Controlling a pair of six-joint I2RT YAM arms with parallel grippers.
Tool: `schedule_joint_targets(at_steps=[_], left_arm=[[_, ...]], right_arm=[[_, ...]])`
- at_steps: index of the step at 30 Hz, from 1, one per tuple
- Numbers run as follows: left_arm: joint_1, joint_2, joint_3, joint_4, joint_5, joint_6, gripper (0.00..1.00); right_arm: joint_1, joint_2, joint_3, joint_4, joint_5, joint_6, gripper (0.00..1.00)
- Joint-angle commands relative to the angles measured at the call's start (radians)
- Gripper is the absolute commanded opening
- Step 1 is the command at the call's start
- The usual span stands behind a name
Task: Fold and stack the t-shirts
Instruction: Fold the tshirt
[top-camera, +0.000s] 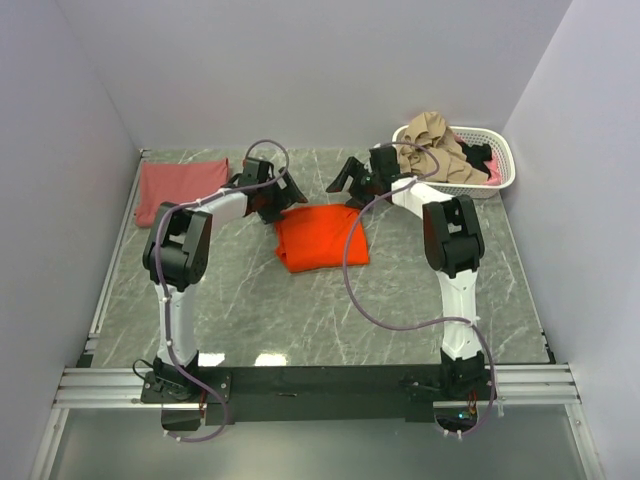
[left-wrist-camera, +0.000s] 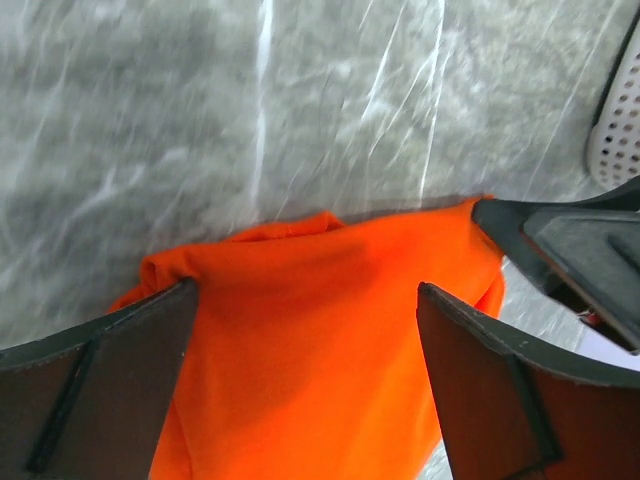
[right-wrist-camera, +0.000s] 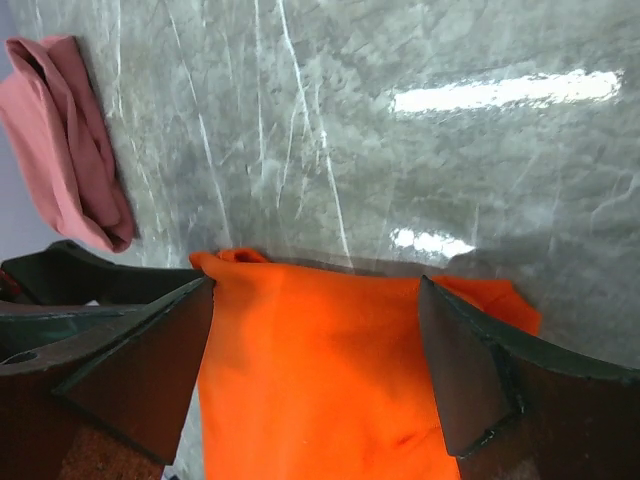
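Orange t-shirt (top-camera: 320, 237): folded, near-left of the white basket (top-camera: 507, 162). Brick-red t-shirt (top-camera: 180, 187): folded, far left of it. We judge stacking outstanding. Left gripper (top-camera: 288, 198), right gripper (top-camera: 347, 183): jaws wide, empty. Basket holds more cloth (top-camera: 432, 145).

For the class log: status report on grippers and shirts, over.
Left gripper, right gripper open, empty. Orange shirt folded centre, brick-red shirt far left. Basket aside.

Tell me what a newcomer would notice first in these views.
The bright orange-red t-shirt lying folded mid-table, with the left hand and right hand both open above its far edge. Next, the dusty brick-red t-shirt folded at the far left, and the white basket of crumpled clothes at far right.
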Motion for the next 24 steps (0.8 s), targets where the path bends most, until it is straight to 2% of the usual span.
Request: schedule_joint_targets(at_steps=[1,7,11,14,17,22,24], left_arm=[[0.005,0.069,0.035,-0.047,-0.024,0.009,0.99],[0.007,0.016,-0.054,-0.032,-0.086,0.023,0.99],[0.007,-0.097,-0.133,-0.020,-0.129,0.041,0.99],[0.007,-0.179,-0.326,0.069,-0.099,0.028,0.99],[0.005,-0.242,-0.457,0.124,-0.079,0.011,0.99],[-0.010,-0.375,-0.584,0.125,-0.088,0.006,0.99],[-0.013,-0.426,-0.609,0.083,-0.143,0.008,0.99]], right_arm=[[-0.005,0.034,-0.005,0.021,-0.024,0.006,0.89],[-0.012,-0.006,-0.084,0.027,-0.013,-0.009,0.89],[-0.006,-0.072,-0.223,0.105,-0.037,0.022,0.89],[0.010,-0.121,-0.347,0.185,-0.082,0.061,0.90],[0.038,-0.182,-0.478,0.240,-0.080,0.081,0.90],[0.115,-0.314,-0.674,0.334,-0.031,0.118,0.89],[0.129,-0.346,-0.688,0.314,-0.018,0.117,0.90]])
